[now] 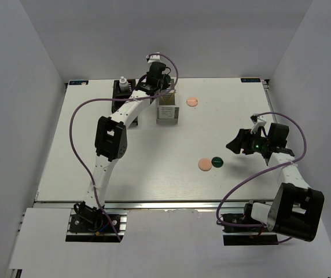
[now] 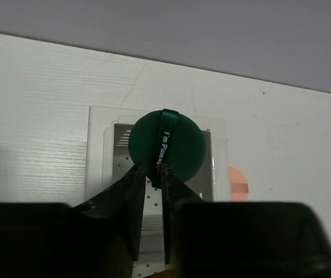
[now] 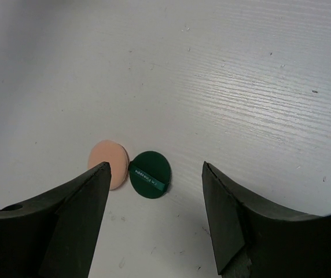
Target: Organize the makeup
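Left tool (image 2: 154, 174) nearly closed, pinching green disc (image 2: 184, 145) (by its strap (image 2: 164, 136)); right tool (image 3: 155, 169) gapes wide, empty.

White table (image 2: 38, 87) is looking matt and finely grained; the dark-green round disc (image 2: 186, 147) is showing a satiny ribbon (image 2: 166, 139).

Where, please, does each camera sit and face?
Top external: above and behind, looking down on the table; left arm and right arm show.
Left wrist: over the white slatted box, facing down; left gripper pinches a dark-green disc.
Right wrist: facing down at a peach disc beside a second green disc; open right gripper shows.
Top and right wrist share that pair.
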Controlling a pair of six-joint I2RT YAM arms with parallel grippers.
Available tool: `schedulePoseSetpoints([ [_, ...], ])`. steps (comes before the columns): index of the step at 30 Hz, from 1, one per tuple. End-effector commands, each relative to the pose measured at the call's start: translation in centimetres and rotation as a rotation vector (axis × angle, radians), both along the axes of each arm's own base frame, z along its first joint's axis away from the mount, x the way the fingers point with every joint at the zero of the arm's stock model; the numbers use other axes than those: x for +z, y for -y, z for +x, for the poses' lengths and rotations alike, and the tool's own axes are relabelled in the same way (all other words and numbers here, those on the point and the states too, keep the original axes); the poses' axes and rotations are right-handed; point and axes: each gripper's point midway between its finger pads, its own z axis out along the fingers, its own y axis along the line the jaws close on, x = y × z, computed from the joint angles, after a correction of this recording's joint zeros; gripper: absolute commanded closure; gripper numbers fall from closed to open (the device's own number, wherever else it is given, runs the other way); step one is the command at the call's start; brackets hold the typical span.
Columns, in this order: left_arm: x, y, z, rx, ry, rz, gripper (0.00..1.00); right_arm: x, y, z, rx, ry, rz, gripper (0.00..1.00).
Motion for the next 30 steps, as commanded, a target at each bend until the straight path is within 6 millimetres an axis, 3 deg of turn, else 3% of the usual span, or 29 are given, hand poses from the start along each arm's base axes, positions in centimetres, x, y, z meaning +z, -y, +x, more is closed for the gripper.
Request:
schedulePoseSetpoints([
  [1,2.6,0.2,0.0,-0.014,0.032,-0.033,0.67,0.6,0.0,0.1,0.012,0.023,0.005,0.30],
  [4,3.1,0.2,-0.2,-0.015,0.038,-0.041,0.52,0.5,0.0,0.0,0.013,0.023,0.005,0.30],
  [10,5.3,0.1,-0.6,-0.021,0.065,-0.062,0.48,0.7,-0.9,-0.7,0.114,0.057,0.005,0.30],
  [11,5.6,0.2,-0.8,-0.023,0.071,-0.068,0.59,1.1,-1.3,-0.9,0.155,0.082,0.004,0.30],
  [13,8.7,0.2,-1.0,-0.035,0.127,-0.102,0.80,1.3,-2.3,-1.9,0.296,0.156,-0.011,0.33],
  [14,9.7,0.2,-1.3,-0.043,0.143,-0.111,0.98,1.5,-3.0,-2.0,0.360,0.181,-0.032,0.38],
  [15,12.1,0.1,-1.7,-0.050,0.179,-0.130,1.00,0.8,-2.9,-1.8,0.391,0.181,-0.097,0.40],
  [17,14.9,0.5,-2.7,-0.095,0.218,-0.159,1.00,-1.4,-3.8,-2.6,0.511,0.125,-0.206,0.47],
  [18,17.0,0.5,-4.0,-0.124,0.242,-0.175,1.00,-1.9,-3.1,-1.7,0.506,0.101,-0.299,0.47],
  [20,18.9,1.2,-5.9,-0.228,0.263,-0.192,0.87,-3.6,-3.3,-1.5,0.507,0.017,-0.383,0.46],
  [21,20.0,0.8,-7.9,-0.260,0.273,-0.198,0.58,-3.8,-3.3,-1.2,0.486,0.000,-0.405,0.44],
  [22,20.4,0.6,-9.0,-0.286,0.274,-0.197,0.46,-4.4,-3.9,-1.3,0.491,-0.020,-0.424,0.42],
  [23,20.5,0.8,-10.5,-0.333,0.267,-0.201,0.38,-4.8,-3.5,-1.2,0.460,-0.044,-0.464,0.40],
  [24,17.7,0.4,-11.7,-0.348,0.214,-0.181,0.31,-5.3,-3.5,-1.4,0.457,-0.061,-0.486,0.38],
  [25,20.2,-0.6,-13.9,-0.366,0.257,-0.187,0.24,-5.7,-3.7,-1.6,0.464,-0.076,-0.503,0.38],
  [26,19.9,-0.9,-15.2,-0.381,0.247,-0.188,0.20,-6.2,-3.3,-1.7,0.448,-0.093,-0.532,0.37],
  [27,16.7,-1.6,-16.5,-0.382,0.184,-0.174,0.18,-6.4,-3.2,-1.9,0.448,-0.104,-0.540,0.37],
  [28,18.4,-2.5,-18.6,-0.395,0.217,-0.188,0.18,-6.7,-3.2,-2.0,0.450,-0.114,-0.546,0.37],
  [30,17.2,-3.4,-20.9,-0.401,0.187,-0.194,0.18,-7.0,-3.1,-2.4,0.462,-0.126,-0.559,0.37],
])
